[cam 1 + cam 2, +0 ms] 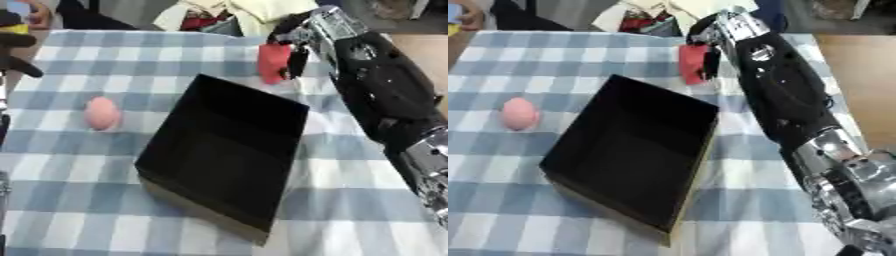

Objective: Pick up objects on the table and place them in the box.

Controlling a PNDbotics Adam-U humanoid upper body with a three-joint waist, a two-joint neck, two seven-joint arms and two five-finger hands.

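Observation:
A black open box [223, 155] lies askew in the middle of the blue-and-white checked table. Just beyond its far corner my right hand [296, 47] hangs with its fingers curled round a red object [272, 61]. The right arm reaches in from the lower right across the box's right side. A pink egg-shaped object [101, 113] rests on the cloth to the left of the box. My left hand [15, 47] shows as a dark shape at the upper left edge, apart from both objects.
Beyond the table's far edge lies a heap of cloth and other things [206, 15]. Checked cloth [79, 210] stretches before the box and to its left.

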